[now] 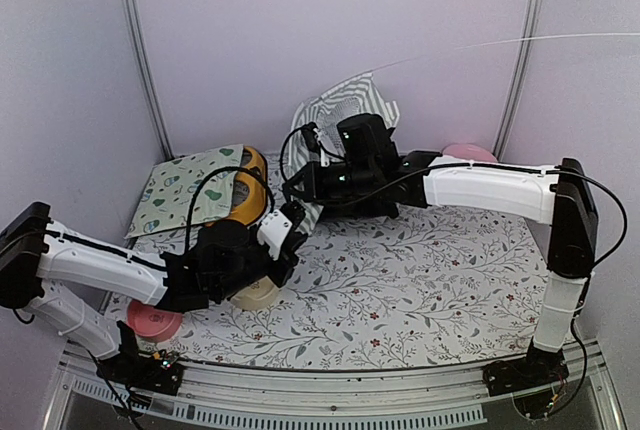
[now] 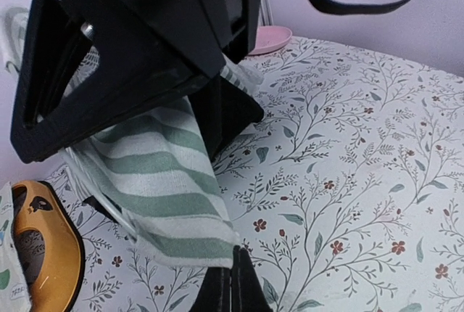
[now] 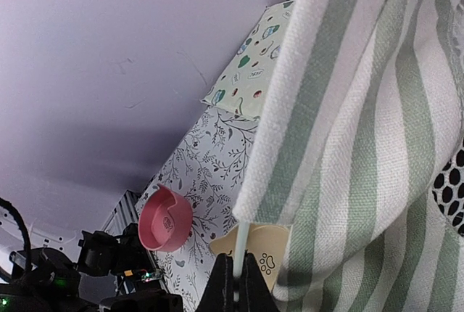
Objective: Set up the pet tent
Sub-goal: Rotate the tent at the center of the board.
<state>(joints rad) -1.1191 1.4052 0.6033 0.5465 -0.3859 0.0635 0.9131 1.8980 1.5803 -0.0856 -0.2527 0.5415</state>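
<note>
The bench point(image 1: 430, 270), under its leaf-printed cover, fills the lower half of my top view. Its near-left part is hidden beneath the left arm.

The pet tent point(image 1: 345, 110) sits at upper centre of that view, close to the back wall. From above I get only a bunched peak, because the right arm's wrist covers everything below it. On the wrist cameras it reads as woven cloth in broad grey-green and white stripes. A patch of white lace point(image 3: 451, 178) with dark holes is cut off at the right edge of the right wrist view.

The cream mat point(image 1: 185, 190) lies at left of centre, its right edge behind a cable and on top of an orange object point(image 1: 250, 185) that I cannot identify.

A pink dish point(image 1: 155, 322) shows at lower left, partly under the left arm. A second pink dish point(image 1: 468, 152) peeks out behind the right forearm.

The right gripper point(image 3: 235, 276) is closed tight on a thin pale pole point(image 3: 241, 243), which disappears straight up into the tent's hem. The left gripper point(image 2: 234, 268) is pinched fully together on the lowest corner of the striped cloth. That cloth hangs from under the other arm's black housing, which blocks the upper left of the left wrist view.
</note>
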